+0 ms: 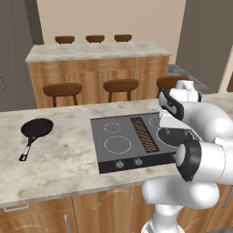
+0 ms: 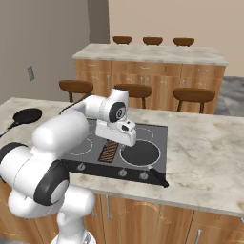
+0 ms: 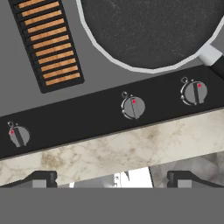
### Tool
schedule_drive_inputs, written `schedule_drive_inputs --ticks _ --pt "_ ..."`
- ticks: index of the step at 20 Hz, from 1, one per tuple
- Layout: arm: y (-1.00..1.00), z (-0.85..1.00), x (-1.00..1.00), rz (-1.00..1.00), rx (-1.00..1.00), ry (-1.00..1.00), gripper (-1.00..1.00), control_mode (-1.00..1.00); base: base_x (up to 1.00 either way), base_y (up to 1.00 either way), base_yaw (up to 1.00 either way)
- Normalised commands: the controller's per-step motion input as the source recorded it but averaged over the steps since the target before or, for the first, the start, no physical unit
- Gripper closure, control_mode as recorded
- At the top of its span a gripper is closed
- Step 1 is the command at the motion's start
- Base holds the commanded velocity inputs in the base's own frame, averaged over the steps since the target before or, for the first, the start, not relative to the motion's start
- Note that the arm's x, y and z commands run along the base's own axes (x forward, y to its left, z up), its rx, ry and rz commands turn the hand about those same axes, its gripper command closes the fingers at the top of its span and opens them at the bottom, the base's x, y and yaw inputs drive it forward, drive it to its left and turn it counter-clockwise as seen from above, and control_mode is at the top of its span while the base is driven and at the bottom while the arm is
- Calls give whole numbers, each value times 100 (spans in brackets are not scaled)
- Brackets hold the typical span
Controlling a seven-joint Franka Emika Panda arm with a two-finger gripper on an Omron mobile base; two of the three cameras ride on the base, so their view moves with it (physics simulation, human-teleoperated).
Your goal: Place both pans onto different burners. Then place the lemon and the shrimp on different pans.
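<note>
The jaws [image 3: 109, 178] stand wide open and hold nothing, above the front edge of the cooktop [image 2: 90, 164]. One pan [image 2: 139, 153] sits on the front right burner. The second pan [image 1: 36, 129] lies far left on the worktop [image 1: 63, 164].

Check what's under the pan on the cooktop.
The pan sits on the front right burner of the cooktop, covering most of its outline. The marking beneath is hidden.
</note>
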Motion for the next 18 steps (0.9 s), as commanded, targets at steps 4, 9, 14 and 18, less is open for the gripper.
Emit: schedule_drive_inputs --ticks 4,9,14,18 --pt "0 0 0 0 0 0 -100 100 -7 72 -1" --pt "0 0 0 0 0 0 -100 100 -2 100 -3" --pt "0 0 0 0 0 0 -100 100 1 100 0" --pt "0 0 0 0 0 0 -100 100 8 76 0"
